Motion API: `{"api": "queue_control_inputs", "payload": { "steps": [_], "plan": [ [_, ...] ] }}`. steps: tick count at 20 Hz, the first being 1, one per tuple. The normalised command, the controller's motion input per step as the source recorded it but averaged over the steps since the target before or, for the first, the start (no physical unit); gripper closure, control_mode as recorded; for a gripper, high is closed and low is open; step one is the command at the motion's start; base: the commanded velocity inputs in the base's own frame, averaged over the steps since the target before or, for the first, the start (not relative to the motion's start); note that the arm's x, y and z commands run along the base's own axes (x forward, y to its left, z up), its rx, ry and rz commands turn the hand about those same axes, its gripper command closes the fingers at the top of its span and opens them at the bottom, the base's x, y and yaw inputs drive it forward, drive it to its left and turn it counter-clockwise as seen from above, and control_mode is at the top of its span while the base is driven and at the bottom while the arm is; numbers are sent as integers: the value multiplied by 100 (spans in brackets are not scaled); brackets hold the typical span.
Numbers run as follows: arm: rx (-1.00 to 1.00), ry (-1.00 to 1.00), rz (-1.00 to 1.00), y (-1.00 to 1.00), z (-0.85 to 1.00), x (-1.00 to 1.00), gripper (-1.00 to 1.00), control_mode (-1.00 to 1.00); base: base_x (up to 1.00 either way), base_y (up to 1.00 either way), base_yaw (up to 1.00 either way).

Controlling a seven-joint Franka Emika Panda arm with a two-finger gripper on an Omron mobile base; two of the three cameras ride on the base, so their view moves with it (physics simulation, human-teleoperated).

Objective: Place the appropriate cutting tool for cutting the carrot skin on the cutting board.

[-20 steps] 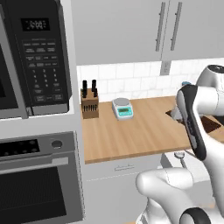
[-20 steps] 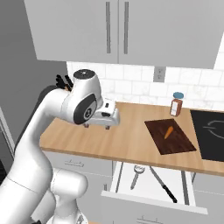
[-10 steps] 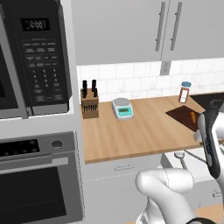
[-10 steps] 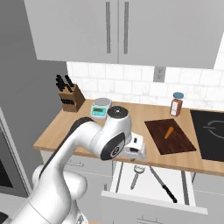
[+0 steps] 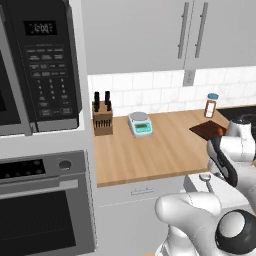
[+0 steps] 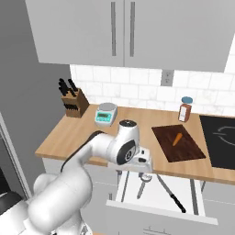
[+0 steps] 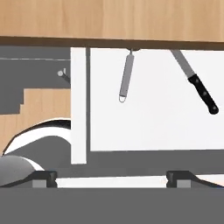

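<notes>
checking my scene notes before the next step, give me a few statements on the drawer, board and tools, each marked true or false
1. The carrot lies on the cutting board. True.
2. The drawer under the counter is closed. False: it stands open.
3. A peeler and a black-handled knife lie in the drawer. True.
4. The gripper is holding the knife. False: nothing lies between its fingertips, which stand apart above the drawer.
5. The spice jar stands on the cutting board. False: it stands on the counter behind it.
</notes>
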Motion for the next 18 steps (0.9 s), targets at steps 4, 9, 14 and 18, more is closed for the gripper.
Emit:
{"api": "queue_control_inputs", "payload": {
  "steps": [4,9,14,18],
  "plan": [
    [0,4,10,-5,-67,3,-100,-100,0,0,0],
    [1,0,8,-2,-53,-10,-100,-100,0,0,0],
    [3,0,2,0,-55,4,-100,-100,0,0,0],
    [2,0,0,-3,-64,0,-100,-100,0,0,0]
  ]
}}
